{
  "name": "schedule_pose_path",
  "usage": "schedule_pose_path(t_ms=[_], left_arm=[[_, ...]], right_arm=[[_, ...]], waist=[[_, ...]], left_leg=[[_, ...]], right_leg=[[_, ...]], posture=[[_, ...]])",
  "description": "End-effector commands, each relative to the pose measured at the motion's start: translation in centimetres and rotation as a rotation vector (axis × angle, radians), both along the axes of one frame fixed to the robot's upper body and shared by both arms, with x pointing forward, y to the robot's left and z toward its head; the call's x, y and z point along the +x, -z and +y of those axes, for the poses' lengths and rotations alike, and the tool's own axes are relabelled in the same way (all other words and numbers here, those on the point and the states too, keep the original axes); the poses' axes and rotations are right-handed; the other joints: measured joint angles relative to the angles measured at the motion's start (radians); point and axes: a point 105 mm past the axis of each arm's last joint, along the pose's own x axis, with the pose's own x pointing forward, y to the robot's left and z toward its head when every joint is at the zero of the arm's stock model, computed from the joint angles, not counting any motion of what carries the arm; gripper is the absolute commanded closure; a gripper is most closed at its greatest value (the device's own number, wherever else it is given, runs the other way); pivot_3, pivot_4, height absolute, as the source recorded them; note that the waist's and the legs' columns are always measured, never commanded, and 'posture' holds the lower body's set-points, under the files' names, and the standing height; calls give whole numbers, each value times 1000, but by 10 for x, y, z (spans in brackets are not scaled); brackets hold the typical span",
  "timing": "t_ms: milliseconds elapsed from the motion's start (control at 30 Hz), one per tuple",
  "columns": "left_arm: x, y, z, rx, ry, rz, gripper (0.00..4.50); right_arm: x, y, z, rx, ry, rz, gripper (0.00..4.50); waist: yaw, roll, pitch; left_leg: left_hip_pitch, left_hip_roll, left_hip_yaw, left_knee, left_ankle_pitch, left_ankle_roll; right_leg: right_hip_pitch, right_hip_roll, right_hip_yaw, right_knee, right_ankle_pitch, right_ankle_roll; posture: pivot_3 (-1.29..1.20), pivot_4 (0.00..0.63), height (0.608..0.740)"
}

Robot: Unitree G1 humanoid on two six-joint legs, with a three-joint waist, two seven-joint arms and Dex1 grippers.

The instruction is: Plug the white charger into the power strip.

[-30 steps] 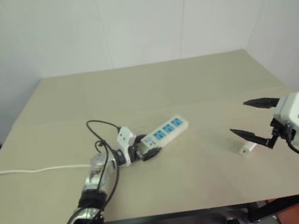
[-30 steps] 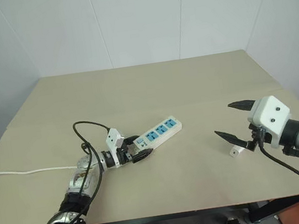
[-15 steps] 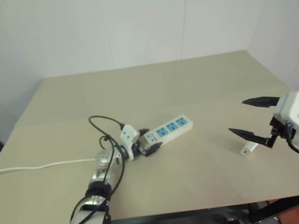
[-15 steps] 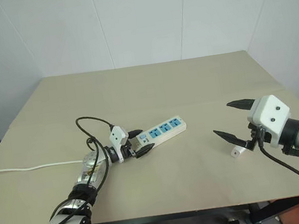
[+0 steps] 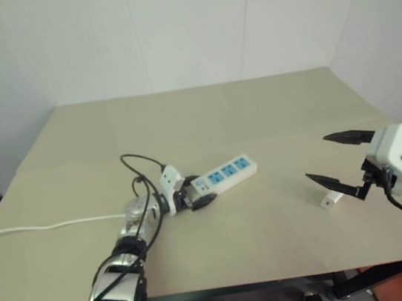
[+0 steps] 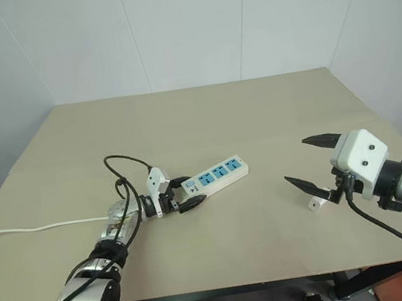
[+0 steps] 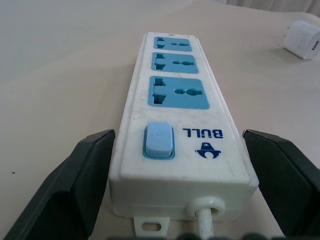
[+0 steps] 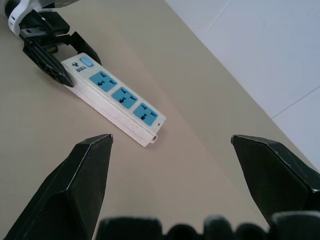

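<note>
Our left gripper straddles the switch end of the power strip mid-desk, jaws wide; we should close squarely to steady it. Our right gripper, jaws wide, hovers over the charger lying near right.

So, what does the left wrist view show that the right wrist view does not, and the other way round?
Left wrist view alone: the white charger lying beyond the power strip, and the cord leaving the switch end. Right wrist view alone: the open right gripper and the white wall. Both: the strip's three blue sockets and blue switch, the open left gripper with one finger on each side of the switch end, and the tan table.
</note>
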Motion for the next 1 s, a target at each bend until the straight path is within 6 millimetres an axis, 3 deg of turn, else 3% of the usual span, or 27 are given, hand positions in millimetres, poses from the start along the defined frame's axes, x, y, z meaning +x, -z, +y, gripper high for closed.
schedule_pose_path(t_ms=[33, 200, 333, 600, 1000], left_arm=[[-3, 18, 3, 61, -10, 42, 31], [-2, 21, 1, 107, -9, 7, 31], [-3, 23, 0, 105, -18, 0, 1191], [-6, 17, -1, 50, 16, 11, 1215], [-35, -13, -16, 50, 370, -84, 1215]], right_arm=[[-3, -14, 1, 2, -6, -50, 0], [-5, -16, 1, 1, -5, -56, 0], [-6, -17, 1, 4, -6, -59, 0], [-4, -18, 2, 8, -10, -58, 0], [0, -19, -5, -1, -7, -44, 0]], waist=[[0, 0, 0], [2, 0, 0], [2, 0, 0], [1, 0, 0], [3, 0, 0]], left_leg=[[1, 0, 0, 0, 0, 0], [6, 0, 0, -1, 0, 0], [10, 1, 0, -2, 0, 0], [10, 1, 0, -2, 0, 0], [0, 0, 0, -2, -1, 0]], right_leg=[[1, 0, 0, 0, 0, 0], [7, 0, 0, -2, 0, 0], [13, 0, -1, -7, 1, 2], [13, 0, -1, -8, 1, 2], [5, 0, -1, -10, 2, 2]], posture=[[0, 150, 740], [0, 150, 740], [0, 150, 740], [0, 150, 740], [0, 150, 740]])
